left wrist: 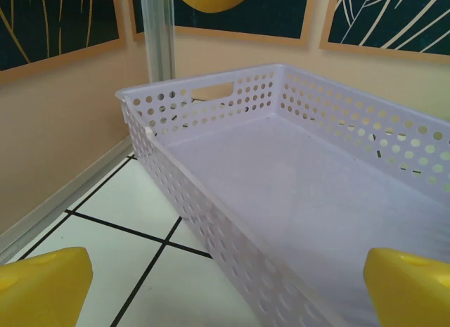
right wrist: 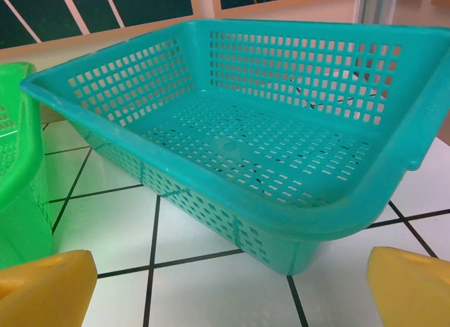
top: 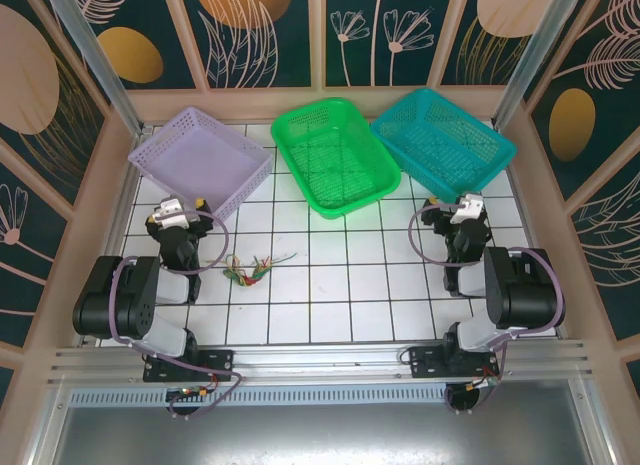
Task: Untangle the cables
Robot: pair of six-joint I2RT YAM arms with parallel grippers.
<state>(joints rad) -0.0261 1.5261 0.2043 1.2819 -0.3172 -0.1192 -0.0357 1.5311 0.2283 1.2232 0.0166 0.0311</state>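
Several tangled cables lie on the tabletop in the top view, just right of the left arm. The wrist views face a lilac basket and a teal basket. The left tool and right tool gape wide, holding nothing.

No legible text, labels, brand marks or numbers appear in any view. The wall panels carry decorative patterns only.

My left gripper and my right gripper hang over a white tabletop ruled with dark grid lines. Ahead of both, a pale wooden ledge runs below dark teal wall panels painted with orange discs and thin leaf outlines. An aluminium post stands ahead-left of my left gripper. A second post rises ahead-right of my right gripper. A metal rail lies behind both. The light is soft and even.
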